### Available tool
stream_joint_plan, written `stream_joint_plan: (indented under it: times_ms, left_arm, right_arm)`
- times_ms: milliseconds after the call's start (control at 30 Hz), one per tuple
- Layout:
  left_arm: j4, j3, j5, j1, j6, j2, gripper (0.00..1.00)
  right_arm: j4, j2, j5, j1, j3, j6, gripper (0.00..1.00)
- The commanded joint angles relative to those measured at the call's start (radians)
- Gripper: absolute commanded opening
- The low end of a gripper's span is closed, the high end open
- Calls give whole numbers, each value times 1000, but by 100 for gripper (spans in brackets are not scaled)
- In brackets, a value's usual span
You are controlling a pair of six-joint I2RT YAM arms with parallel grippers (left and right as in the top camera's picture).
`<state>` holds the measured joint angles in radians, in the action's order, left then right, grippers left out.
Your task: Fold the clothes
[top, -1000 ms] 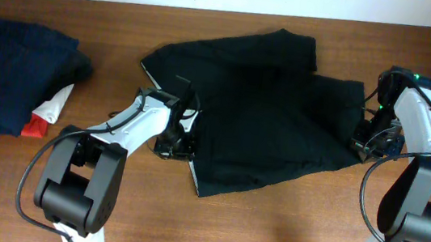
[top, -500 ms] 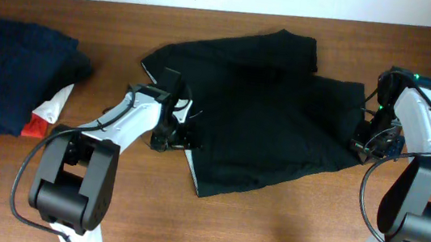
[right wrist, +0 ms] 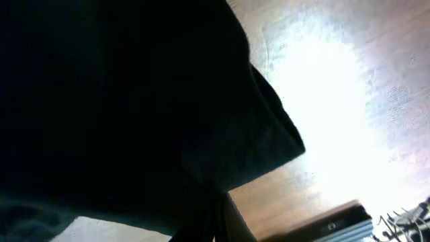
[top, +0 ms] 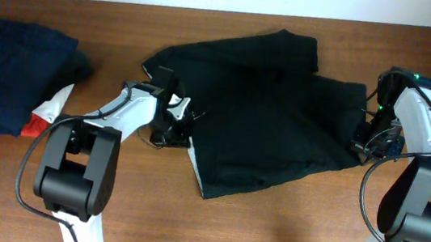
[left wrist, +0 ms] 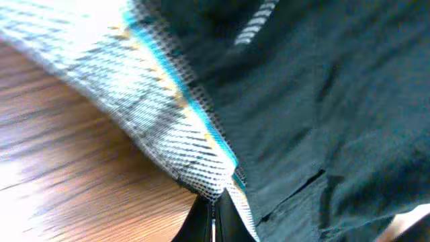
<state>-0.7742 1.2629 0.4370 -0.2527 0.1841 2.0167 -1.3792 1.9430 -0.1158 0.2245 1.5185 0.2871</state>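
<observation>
desk [top: 268, 233] first: brown wood, wide open along the near side, plenty of bare room there between the two arm bases. the far edge is tighter, with the cloth's top flap reaching close to the back of the desk.

now the black garment [top: 273, 119], sprawled across the middle, rumpled, one layer lapped over another. its long axis runs side to side, straight from one arm to the other. so each arm has its own end, and neither needs to cross over.

off to the left, well apart from the action, sit the folded navy garments [top: 13, 73], with the small white-and-red piece [top: 45, 114] tucked against their near edge. that pile limits any sweep to the left.

left claw [top: 172, 132] is at the garment's left near edge. the wrist view shows the white trim [left wrist: 168, 128] running right down into the fingertips, so it looks clenched on that hem, with the cloth lying to its right.

right claw [top: 363, 146] is at the right-hand edge, and its wrist view shows dark cloth draping from pinched tips, so it reads as grasping too. the cloth lies to its left.

my call: a fold has its best room towards the near side or inwards along that long axis.
</observation>
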Motion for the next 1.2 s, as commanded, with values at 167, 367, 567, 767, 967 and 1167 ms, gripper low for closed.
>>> stream_joint_plan:
  times_ms: [167, 367, 567, 767, 967, 1167]
  left_arm:
    - [-228, 341, -122, 224, -163, 25, 1]
    - [-326, 391, -158, 285, -186, 25, 1]
    - [-436, 391, -189, 289, -232, 25, 1]
    - [-555, 392, -367, 291, -246, 25, 0]
    - [-547, 402, -348, 289, -246, 25, 70]
    - [-548, 423, -286, 274, -246, 25, 86]
  right_arm:
    - [-93, -5, 79, -65, -2, 22, 4]
    - [-198, -5, 79, -132, -8, -18, 4]
    - [-294, -7, 78, -249, -10, -39, 4]
    - [-320, -37, 146, -316, -10, -78, 52]
    - [-294, -63, 137, -288, 15, -130, 99]
    - [67, -63, 343, -311, 84, -284, 90]
